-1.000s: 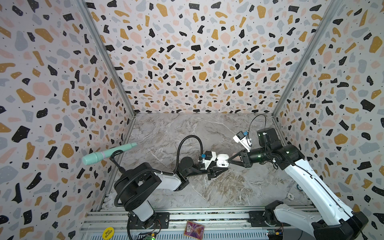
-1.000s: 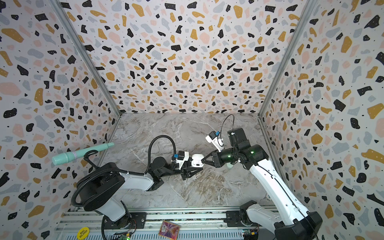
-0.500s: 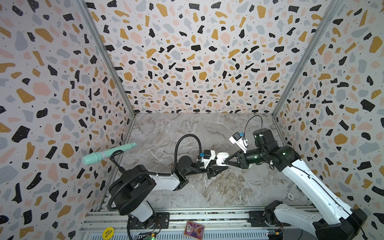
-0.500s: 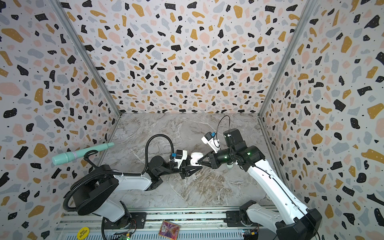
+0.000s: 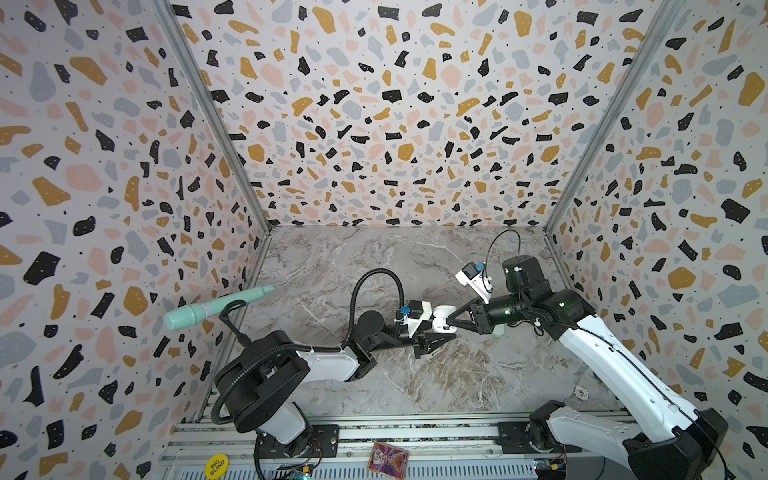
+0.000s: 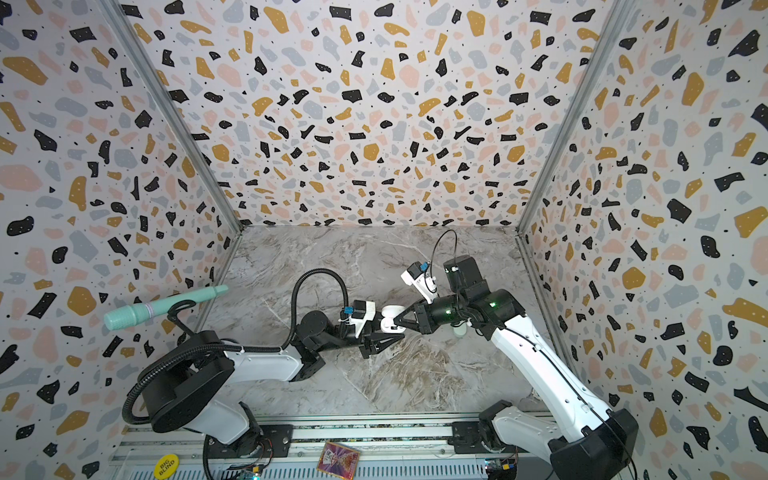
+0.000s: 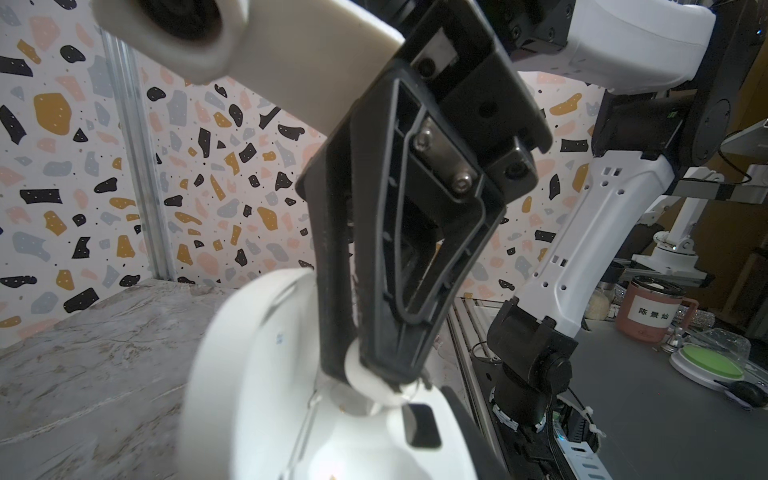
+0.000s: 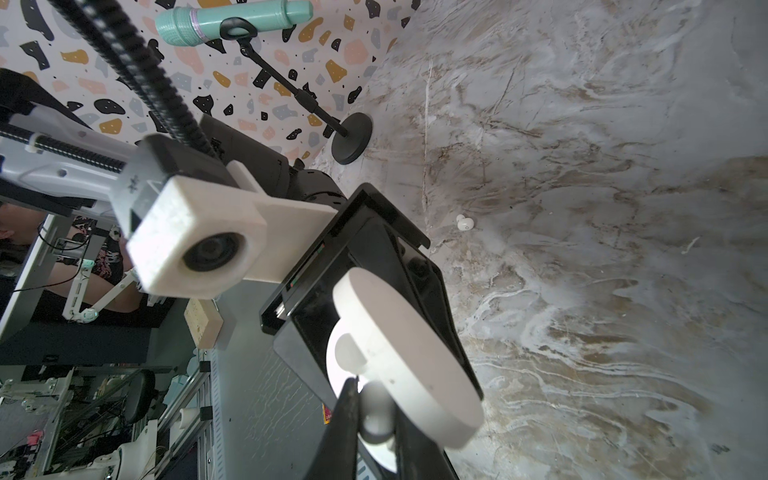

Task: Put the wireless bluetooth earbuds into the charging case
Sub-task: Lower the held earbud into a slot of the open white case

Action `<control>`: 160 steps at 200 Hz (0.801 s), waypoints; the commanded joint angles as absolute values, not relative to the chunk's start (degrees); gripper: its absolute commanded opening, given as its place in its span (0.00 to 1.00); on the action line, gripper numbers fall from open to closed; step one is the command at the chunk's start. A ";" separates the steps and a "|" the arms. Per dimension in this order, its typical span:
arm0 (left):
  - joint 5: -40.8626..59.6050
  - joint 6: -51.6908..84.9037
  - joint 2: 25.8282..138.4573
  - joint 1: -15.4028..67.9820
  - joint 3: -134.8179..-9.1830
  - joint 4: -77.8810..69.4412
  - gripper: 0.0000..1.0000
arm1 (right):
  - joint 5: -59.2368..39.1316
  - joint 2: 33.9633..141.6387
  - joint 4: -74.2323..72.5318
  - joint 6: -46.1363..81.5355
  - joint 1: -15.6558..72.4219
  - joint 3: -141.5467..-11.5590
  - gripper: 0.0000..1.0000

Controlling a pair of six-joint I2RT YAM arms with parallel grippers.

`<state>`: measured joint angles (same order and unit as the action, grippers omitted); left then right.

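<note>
Two smooth, rounded white earbuds: the held earbud [image 8: 376,411] is pinched by the right gripper [image 7: 376,368] at the one open, glossy, pebble-shaped charging case [image 8: 399,345], which the left gripper [image 5: 441,328] clamps; the loose earbud [image 8: 464,222] lies apart on the veined marble table [image 8: 623,291].

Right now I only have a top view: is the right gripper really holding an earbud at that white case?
Observer: Yes. In the left wrist view the right gripper is shut on a white earbud, right at a well of the open charging case.
Operator: Any other earbud around? I see none.
Observer: One. The right wrist view shows a loose earbud, white too, lying on the marble table, apart from both arms.
</note>
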<state>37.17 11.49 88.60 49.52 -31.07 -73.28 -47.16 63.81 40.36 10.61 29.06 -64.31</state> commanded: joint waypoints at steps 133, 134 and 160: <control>37.66 10.74 86.63 49.57 -31.53 -76.29 0.18 | -39.87 65.59 44.80 10.68 31.78 -72.75 0.44; 37.64 10.73 86.65 49.53 -31.50 -76.25 0.18 | -39.84 65.62 44.77 10.66 31.80 -72.81 0.44; 37.02 10.48 86.19 49.53 -31.03 -75.92 0.18 | -38.87 65.31 46.36 10.74 31.86 -74.15 0.48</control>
<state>35.62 11.40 87.96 49.23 -31.07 -72.16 -41.45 65.84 44.84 11.25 31.77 -71.35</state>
